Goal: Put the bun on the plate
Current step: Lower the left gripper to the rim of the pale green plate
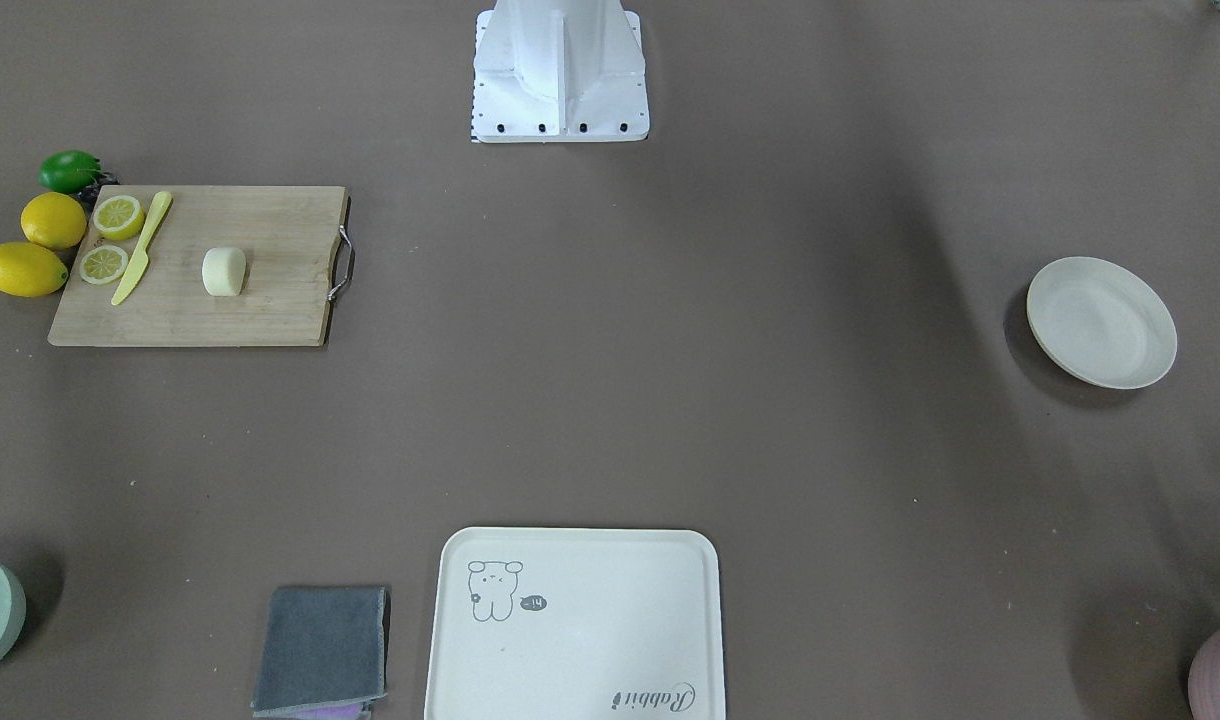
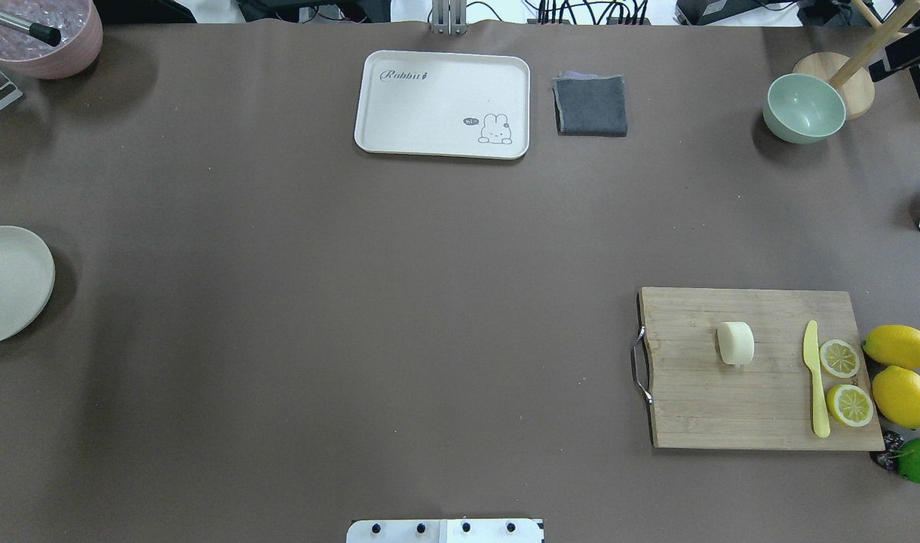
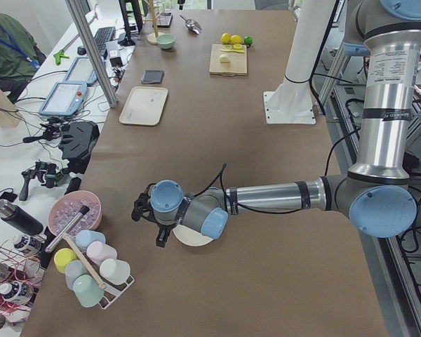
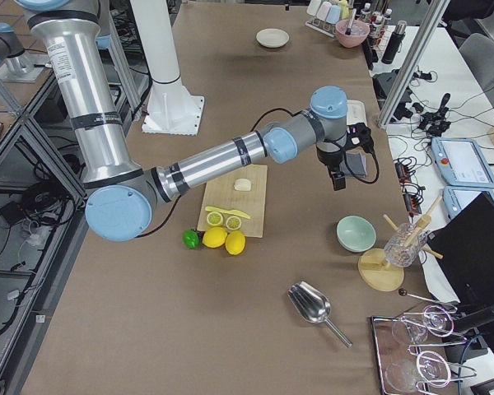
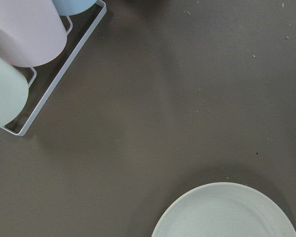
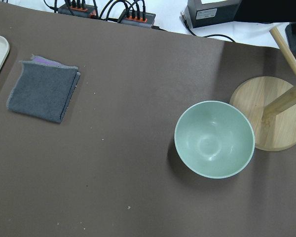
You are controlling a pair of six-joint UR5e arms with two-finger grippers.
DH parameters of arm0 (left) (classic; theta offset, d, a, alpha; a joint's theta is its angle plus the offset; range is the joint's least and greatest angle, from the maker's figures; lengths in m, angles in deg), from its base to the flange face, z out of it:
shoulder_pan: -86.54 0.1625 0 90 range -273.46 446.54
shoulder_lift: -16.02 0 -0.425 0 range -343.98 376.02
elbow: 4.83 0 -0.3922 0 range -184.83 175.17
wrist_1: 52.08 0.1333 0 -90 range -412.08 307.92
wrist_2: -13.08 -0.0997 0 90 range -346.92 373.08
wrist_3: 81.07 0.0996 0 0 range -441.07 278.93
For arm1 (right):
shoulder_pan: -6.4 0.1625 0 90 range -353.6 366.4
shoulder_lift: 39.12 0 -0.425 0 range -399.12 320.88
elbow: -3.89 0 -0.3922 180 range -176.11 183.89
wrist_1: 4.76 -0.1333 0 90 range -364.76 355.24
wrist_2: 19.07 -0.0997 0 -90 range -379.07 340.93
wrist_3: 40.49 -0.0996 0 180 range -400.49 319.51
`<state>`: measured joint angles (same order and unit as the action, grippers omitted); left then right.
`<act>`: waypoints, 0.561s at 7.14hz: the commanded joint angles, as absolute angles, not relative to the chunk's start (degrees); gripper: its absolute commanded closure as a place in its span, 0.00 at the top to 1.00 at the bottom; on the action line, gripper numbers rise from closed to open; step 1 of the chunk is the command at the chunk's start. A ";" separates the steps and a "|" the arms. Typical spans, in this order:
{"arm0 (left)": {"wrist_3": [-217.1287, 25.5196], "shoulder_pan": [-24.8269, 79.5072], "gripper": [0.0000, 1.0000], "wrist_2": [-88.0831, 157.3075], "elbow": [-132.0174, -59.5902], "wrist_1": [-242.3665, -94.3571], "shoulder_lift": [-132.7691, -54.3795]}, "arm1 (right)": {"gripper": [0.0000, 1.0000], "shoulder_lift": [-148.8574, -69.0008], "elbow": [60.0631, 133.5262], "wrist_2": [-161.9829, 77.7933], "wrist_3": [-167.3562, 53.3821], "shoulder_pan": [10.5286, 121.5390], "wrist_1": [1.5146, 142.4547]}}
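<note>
jaws wide open on both arms, bun on the board

both grippers are wide open: left gripper (image 3: 161, 241) hangs by the plate (image 2: 7, 286), right gripper (image 4: 338, 181) beyond the board. brown-covered table (image 2: 354, 302), cluttered desks alongside. wooden cutting board (image 2: 731, 407) carries the bun (image 2: 735, 343), well apart from the plate, axis lengthwise, flat end toward the handle (image 2: 639, 364).

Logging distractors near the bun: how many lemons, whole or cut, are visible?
4. Two whole lemons sit beside the cutting board; two lemon halves lie on it next to the yellow knife. None seems hidden.
</note>
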<state>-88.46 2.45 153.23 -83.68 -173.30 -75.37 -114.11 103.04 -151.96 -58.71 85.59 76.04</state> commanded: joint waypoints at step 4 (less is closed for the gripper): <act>-88.54 11.38 0.89 152.39 -76.73 -180.84 -75.03 | 1.00 -114.00 103.29 -151.35 -58.59 85.68 75.75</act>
